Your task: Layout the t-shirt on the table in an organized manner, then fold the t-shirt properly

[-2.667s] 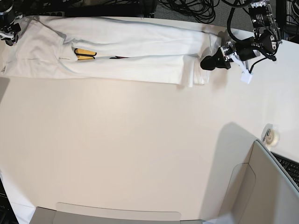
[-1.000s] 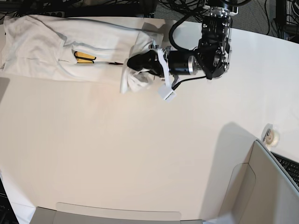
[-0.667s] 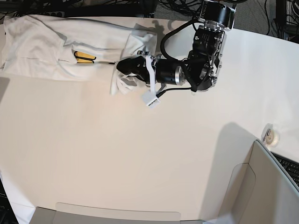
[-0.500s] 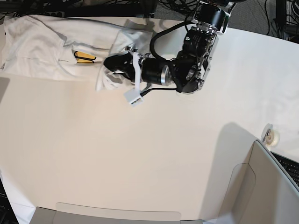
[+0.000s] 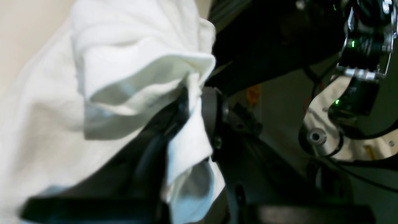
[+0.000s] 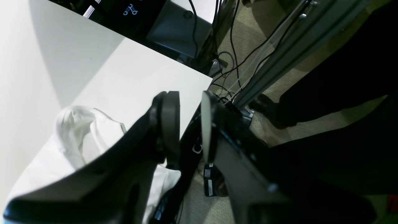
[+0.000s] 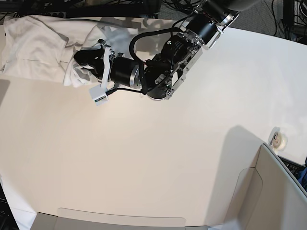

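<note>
The white t-shirt [image 7: 43,45] lies partly folded at the far edge of the table [image 7: 144,158], the left gripper [image 7: 85,61] pinches its end over the middle, the right gripper [image 6: 190,124] stands slightly spread and empty, so the cross fold is not finished.

The white t-shirt [image 7: 38,45] lies bunched in the upper left of the base view on the off-white table [image 7: 144,158], its right end lifted and folded back leftward over itself.
</note>
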Controlling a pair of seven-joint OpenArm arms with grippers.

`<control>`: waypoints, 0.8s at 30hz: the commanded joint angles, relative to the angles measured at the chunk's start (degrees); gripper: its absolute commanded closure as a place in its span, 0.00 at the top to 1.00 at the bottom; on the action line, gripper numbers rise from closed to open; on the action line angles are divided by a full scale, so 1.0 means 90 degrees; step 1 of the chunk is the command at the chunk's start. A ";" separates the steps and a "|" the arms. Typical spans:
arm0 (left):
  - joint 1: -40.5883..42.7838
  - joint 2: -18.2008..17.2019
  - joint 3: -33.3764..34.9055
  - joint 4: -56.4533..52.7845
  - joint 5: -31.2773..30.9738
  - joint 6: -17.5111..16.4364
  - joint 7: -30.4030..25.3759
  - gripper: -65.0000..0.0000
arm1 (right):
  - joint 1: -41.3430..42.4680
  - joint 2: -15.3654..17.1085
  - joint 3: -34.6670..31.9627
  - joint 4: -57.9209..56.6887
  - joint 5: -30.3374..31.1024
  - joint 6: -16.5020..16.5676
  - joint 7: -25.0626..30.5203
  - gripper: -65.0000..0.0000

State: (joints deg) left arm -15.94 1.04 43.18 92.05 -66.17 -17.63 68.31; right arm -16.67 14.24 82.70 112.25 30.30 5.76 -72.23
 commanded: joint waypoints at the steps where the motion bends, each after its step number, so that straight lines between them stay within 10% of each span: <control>1: -0.0158 0.0046 0.0052 -0.0035 -0.0125 -0.0029 -0.0240 0.00 | -0.0048 0.0142 0.0047 0.0095 0.0008 0.0019 0.0147 0.19; 12: -0.0197 0.0065 0.0511 -0.0650 -0.0135 -0.0029 -0.0875 0.02 | -0.0058 0.0113 0.0008 0.0095 -0.0002 0.0019 0.0128 0.19; 19: -0.0040 0.0251 0.0462 -0.0631 -0.0164 -0.0029 -0.1012 0.53 | -0.0048 0.0113 -0.0002 0.0095 0.0027 0.0019 0.0118 0.19; 24: 0.0067 0.0319 0.0453 -0.0621 -0.0164 -0.0029 -0.1275 0.55 | -0.0048 0.0113 -0.0002 0.0095 0.0027 0.0019 0.0118 0.19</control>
State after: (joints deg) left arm -13.96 3.01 47.53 85.36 -66.39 -17.41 58.37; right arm -16.67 13.96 82.41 112.27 30.30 5.76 -72.29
